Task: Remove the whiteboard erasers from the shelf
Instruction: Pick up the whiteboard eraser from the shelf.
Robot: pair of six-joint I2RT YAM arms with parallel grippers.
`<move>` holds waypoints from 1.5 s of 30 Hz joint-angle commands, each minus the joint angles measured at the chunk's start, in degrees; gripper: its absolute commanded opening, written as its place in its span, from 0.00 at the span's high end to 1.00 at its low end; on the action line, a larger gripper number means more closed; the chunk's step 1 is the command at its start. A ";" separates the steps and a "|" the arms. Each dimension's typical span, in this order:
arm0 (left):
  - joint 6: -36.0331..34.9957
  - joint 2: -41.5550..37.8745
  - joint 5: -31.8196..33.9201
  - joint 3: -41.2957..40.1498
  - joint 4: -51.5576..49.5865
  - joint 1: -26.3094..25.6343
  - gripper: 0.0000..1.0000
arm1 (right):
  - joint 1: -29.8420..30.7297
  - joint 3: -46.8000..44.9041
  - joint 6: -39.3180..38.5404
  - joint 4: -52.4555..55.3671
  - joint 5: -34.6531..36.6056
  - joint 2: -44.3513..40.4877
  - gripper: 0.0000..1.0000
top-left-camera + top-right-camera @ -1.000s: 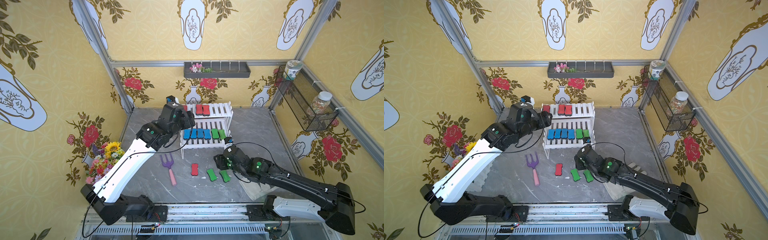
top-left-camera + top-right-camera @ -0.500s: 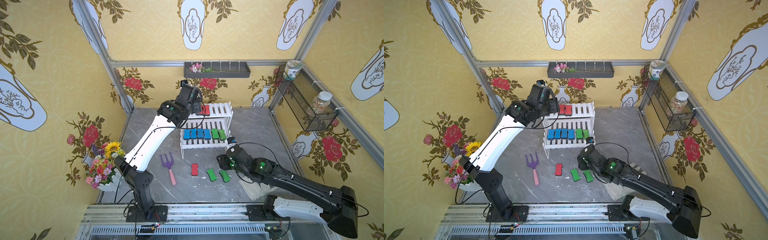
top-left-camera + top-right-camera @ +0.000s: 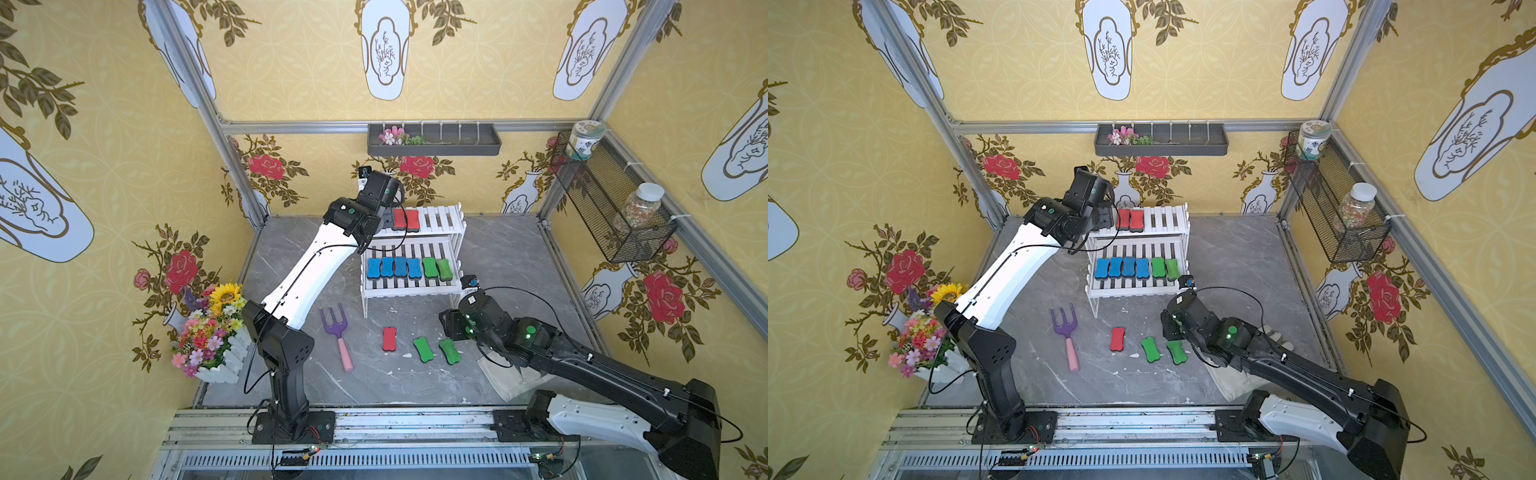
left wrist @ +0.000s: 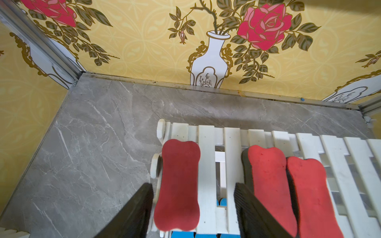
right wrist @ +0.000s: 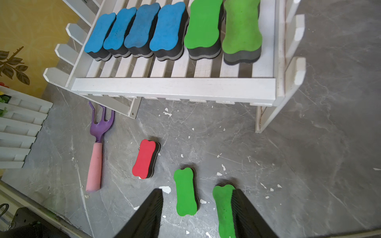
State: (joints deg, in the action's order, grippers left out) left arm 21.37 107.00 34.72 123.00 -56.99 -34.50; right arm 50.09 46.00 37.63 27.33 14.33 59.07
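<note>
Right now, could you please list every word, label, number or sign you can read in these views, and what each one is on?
Nothing here is legible.
Label on the jar in the wire basket: print too small to read.
White sticker on the right arm: too small to read.

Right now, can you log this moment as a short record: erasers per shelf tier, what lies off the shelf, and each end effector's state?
shelf top tier: three top-tier red erasers
lower tier: four blue erasers, two shelf green erasers
table: one loose red eraser, two loose green erasers, garden fork
left end effector: open, jaws either side of the end red eraser, gap on one side
right end effector: open, above the table by the loose green erasers, holding nothing
</note>
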 commanded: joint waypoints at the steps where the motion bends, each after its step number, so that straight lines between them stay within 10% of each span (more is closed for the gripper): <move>1: -0.80 0.71 1.45 -0.42 0.52 0.05 0.32 | -0.42 -0.37 -0.31 -0.43 -0.53 -0.44 0.42; 45: 1.66 -5.95 -2.38 -4.72 1.60 -0.35 0.61 | -1.39 -0.74 1.30 0.94 0.42 -2.95 0.42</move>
State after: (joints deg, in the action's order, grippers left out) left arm 21.02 102.91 34.13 120.09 -55.68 -34.65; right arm 48.73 44.91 38.59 28.29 13.74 56.49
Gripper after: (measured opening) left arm 0.397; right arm 0.581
